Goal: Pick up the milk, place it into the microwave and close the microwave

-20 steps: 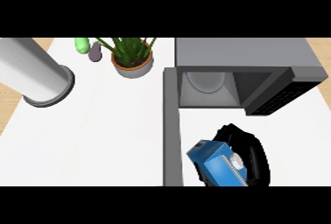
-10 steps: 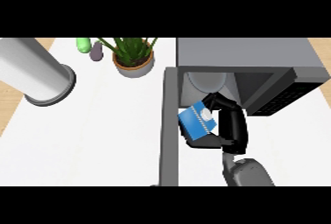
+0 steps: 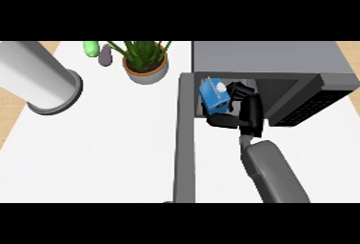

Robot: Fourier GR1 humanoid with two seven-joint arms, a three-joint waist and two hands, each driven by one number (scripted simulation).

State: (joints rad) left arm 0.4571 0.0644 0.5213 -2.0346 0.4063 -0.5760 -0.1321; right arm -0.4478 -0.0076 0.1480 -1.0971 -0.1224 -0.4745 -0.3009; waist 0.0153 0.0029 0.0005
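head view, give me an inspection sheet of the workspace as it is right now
surface: white counter, wood floor showing at its left and right edges
job's things: blue milk carton held at the mouth of the microwave; microwave door swung open toward the viewer
clutter: potted plant, large grey cylinder, a green object and a purple-grey one at the counter's far edge
hands: right hand with fingers curled round the milk carton; left hand not in view
cables: nothing seen
surroundings: microwave control panel to the right of the opening
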